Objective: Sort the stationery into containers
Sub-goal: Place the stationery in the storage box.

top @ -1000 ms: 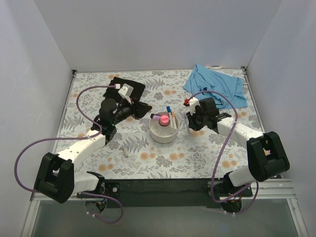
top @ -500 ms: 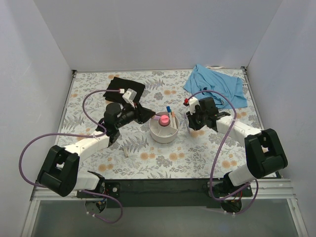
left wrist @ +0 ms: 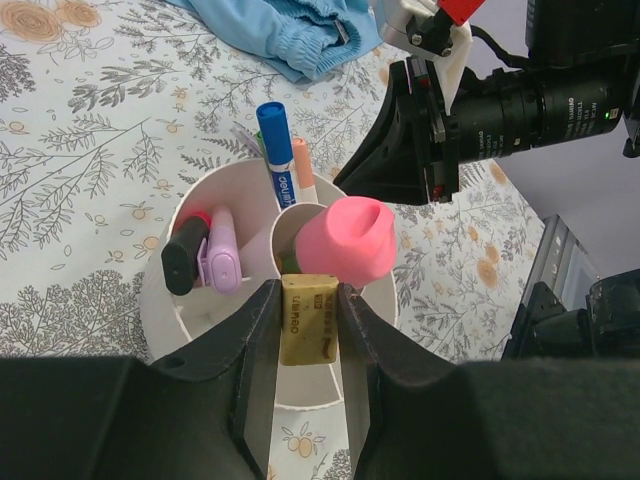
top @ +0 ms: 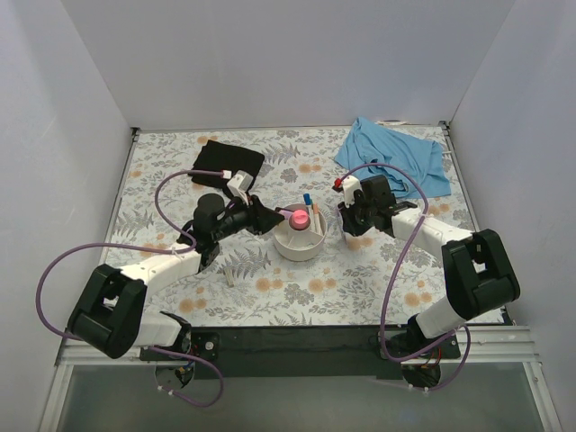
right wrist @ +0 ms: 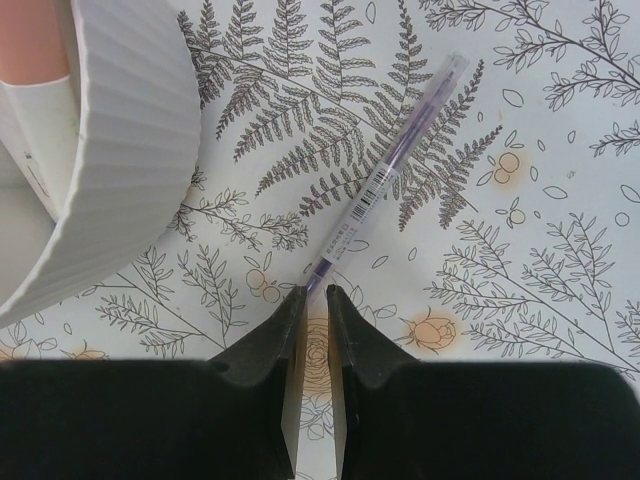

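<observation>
My left gripper (left wrist: 308,295) is shut on a tan eraser (left wrist: 308,320) and holds it over the near side of the white compartment bowl (left wrist: 160,300). The bowl holds a blue-capped pen (left wrist: 272,130), a black-and-red highlighter (left wrist: 183,255), a pink tube (left wrist: 222,262) and a pink-capped bottle (left wrist: 345,240) in its central cup. In the top view the left gripper (top: 270,219) is at the bowl's (top: 281,245) left rim. My right gripper (right wrist: 316,292) is right of the bowl (right wrist: 130,150), low over the table, its jaws nearly together. A clear purple pen (right wrist: 385,175) lies on the table, its tip at my right gripper's fingertips.
A blue cloth (top: 396,157) lies at the back right and a flat black pouch (top: 229,160) at the back left. A small tan piece (top: 229,274) lies on the table left of the bowl. The right arm (left wrist: 500,100) stands just right of the bowl.
My left arm has come down a little at the bowl's rim. The right gripper has stayed still beside the bowl.
</observation>
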Motion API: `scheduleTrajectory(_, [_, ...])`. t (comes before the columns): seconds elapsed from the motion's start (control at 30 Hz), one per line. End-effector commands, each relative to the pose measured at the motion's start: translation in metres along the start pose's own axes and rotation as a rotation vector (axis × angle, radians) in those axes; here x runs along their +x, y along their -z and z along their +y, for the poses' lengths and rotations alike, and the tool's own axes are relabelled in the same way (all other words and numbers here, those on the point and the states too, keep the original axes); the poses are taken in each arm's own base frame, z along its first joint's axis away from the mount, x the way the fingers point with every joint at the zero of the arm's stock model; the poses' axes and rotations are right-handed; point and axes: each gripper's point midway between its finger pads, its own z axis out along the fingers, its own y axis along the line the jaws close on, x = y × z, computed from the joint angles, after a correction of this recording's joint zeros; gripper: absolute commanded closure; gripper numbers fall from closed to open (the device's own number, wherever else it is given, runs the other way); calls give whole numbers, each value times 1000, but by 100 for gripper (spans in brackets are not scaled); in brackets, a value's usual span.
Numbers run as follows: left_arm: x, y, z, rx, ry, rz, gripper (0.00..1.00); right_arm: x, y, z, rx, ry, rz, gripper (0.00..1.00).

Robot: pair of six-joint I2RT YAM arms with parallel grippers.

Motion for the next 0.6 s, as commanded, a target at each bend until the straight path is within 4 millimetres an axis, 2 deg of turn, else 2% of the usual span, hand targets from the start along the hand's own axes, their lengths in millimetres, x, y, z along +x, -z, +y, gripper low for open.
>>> scheduleTrajectory(0.0, [8,0,-2,7,3,14,100,-24,4,-9,22,26,-61,78])
scheduleTrajectory(0.13, [13,-3,5,-19,-2,14,100,-20,4,-7,18,23,-54,78])
scheduleTrajectory(0.33, [15,-9,3,-6,4,20,100,-19,5,-8,22,23,-56,78])
scheduleTrajectory(0.57, [15,-11,2,1,5,29,67,-18,6,-9,25,18,-56,78])
